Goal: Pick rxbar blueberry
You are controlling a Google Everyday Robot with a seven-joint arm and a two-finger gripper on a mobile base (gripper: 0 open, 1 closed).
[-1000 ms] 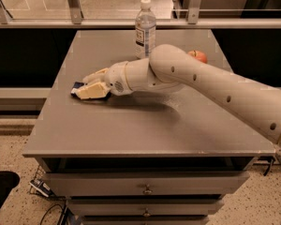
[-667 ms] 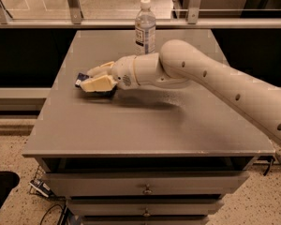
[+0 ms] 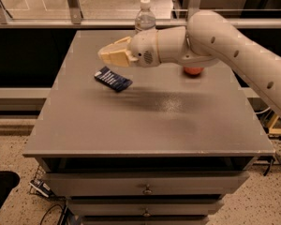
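Pincer (image 3: 113, 55) hovered upper left of centre, above rxbar blueberry (image 3: 112, 79) on surface (image 3: 131, 125), not touching; pressed together.

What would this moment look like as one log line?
rxbar blueberry: lying on table, unheld | gripper: hovering just beyond it, not touching | water bottle: upright, back edge

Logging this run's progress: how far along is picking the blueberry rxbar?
Done: nothing yet. The rxbar blueberry lies on the table, not held. In hand: the gripper hovers above the bar, apart from it. Left: come down onto the bar, grasp it and lift it off the table.
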